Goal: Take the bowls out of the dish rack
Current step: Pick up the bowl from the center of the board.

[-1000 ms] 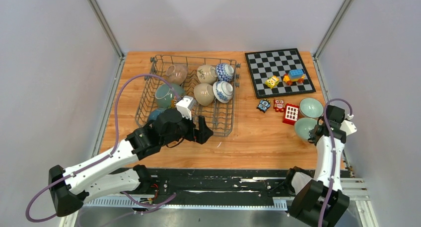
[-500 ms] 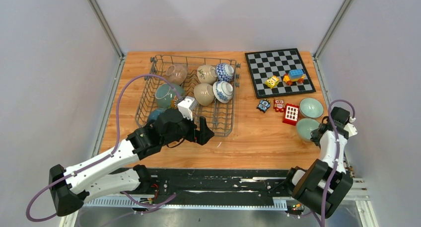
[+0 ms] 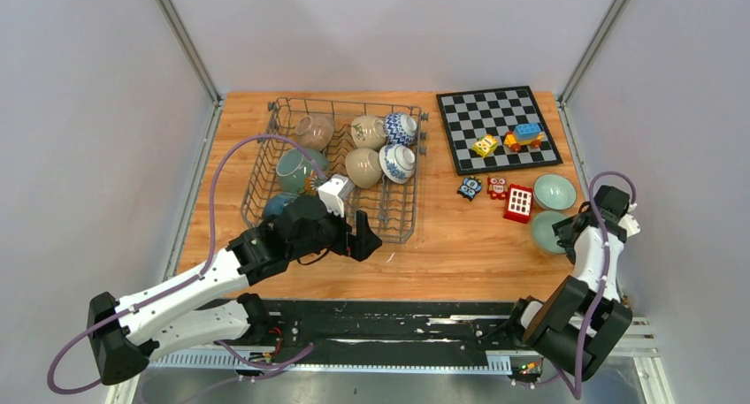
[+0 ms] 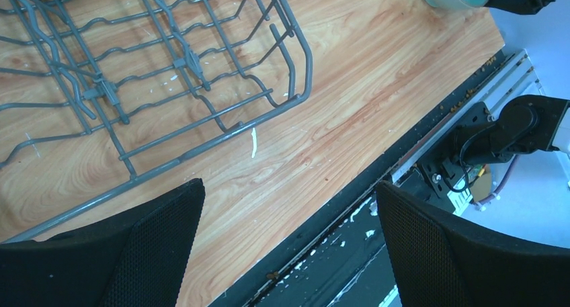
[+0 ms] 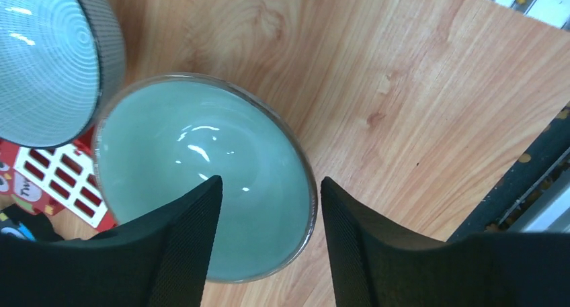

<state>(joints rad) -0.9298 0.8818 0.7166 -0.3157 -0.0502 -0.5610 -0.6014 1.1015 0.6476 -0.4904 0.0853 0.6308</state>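
My right gripper [image 5: 269,186] stands apart, astride the rim of the green bowl [image 5: 201,152] at the overhead view's right edge; placing looks done; next, lift clear; my left gripper [image 4: 289,189], wide open, hovers beside the dish rack [image 3: 345,101], upper centre, with several bowls [image 3: 363,167] left inside.

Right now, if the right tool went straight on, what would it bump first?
The right tool would most likely meet the green bowl just beneath it, its rim between the open fingers.
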